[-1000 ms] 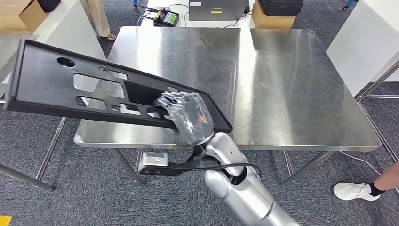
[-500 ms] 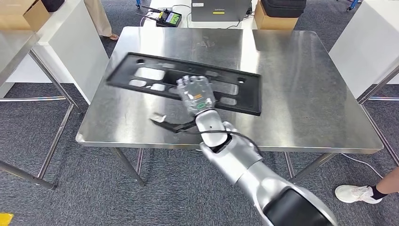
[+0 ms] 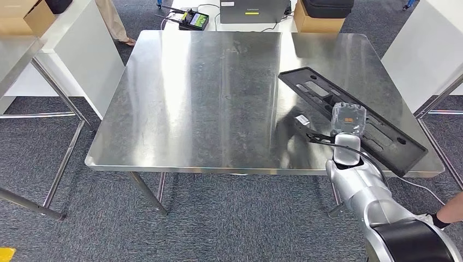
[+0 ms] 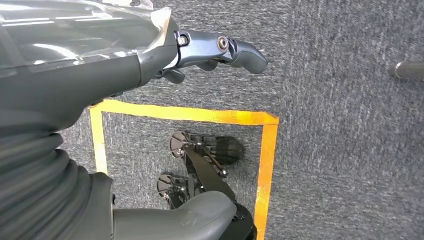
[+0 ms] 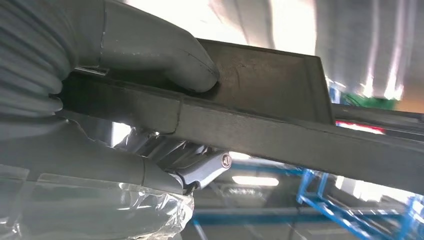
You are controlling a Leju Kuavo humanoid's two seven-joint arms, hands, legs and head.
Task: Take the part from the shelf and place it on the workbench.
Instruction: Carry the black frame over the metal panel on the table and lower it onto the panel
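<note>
Gripping black part, right hand, over steel workbench

Beyond the far edge, a cardboard box sits at the right, a grey case in the middle, a small green-screened device left of it. A person's white shoe shows near right. Yellow floor tape marks grey carpet.

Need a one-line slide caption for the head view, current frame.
Right robot hand holds the long black part over the right side of the steel workbench, the part's near end overhanging the edge.
</note>
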